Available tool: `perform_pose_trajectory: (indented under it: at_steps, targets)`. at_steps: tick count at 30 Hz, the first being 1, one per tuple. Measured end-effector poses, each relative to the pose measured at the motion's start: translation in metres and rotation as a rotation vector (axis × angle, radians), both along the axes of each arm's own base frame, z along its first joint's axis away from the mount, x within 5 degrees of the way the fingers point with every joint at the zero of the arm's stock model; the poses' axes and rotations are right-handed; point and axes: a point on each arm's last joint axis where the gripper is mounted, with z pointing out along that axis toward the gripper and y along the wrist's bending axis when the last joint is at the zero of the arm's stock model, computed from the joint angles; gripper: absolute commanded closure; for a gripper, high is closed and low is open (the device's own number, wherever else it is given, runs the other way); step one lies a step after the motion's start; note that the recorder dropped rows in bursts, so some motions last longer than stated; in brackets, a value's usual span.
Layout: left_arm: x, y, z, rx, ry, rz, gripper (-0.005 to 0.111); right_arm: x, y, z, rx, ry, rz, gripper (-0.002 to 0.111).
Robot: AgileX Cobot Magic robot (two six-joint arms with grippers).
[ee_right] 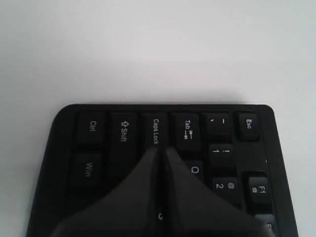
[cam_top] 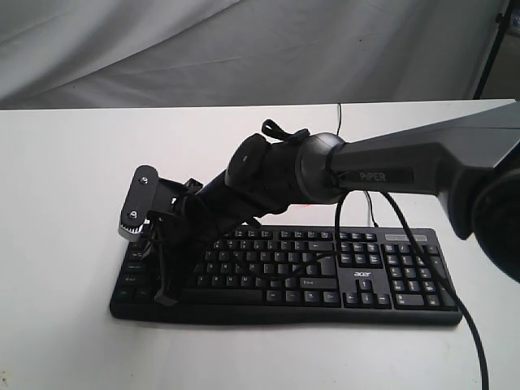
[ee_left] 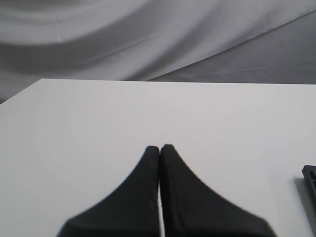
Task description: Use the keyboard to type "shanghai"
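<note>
I seem to be working in a staged lab set-up: a plain white flat tabletop [cam_top: 65,187], a wrinkled grey fabric backdrop [cam_top: 244,49] behind it, and a thin black stand leg [cam_top: 491,50] at the far right.

We see a plain white worktop [cam_top: 57,162], matte and evenly lit, its far edge running straight across. Behind it hangs a pale grey cloth backdrop [cam_top: 244,49], draped in soft folds. A thin dark pole [cam_top: 490,50] leans at the upper right.
</note>
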Motion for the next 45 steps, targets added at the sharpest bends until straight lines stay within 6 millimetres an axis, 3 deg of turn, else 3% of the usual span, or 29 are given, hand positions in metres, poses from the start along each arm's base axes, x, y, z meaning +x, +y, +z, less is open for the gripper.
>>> perform_pose_trajectory:
  at_steps: [21,27,39,45]
  targets:
    - [0.0,0.0,0.0,0.0,0.0,0.0,0.106,0.0,0.0,0.0,-0.002,-0.008,0.003,0.108]
    - [0.0,0.0,0.0,0.0,0.0,0.0,0.106,0.0,0.0,-0.012,-0.011,0.006,0.011,0.108]
    - [0.0,0.0,0.0,0.0,0.0,0.0,0.106,0.0,0.001,-0.012,-0.008,0.006,0.01,0.108]
    - [0.0,0.0,0.0,0.0,0.0,0.0,0.106,0.0,0.001,0.006,0.013,-0.026,0.011,0.108]
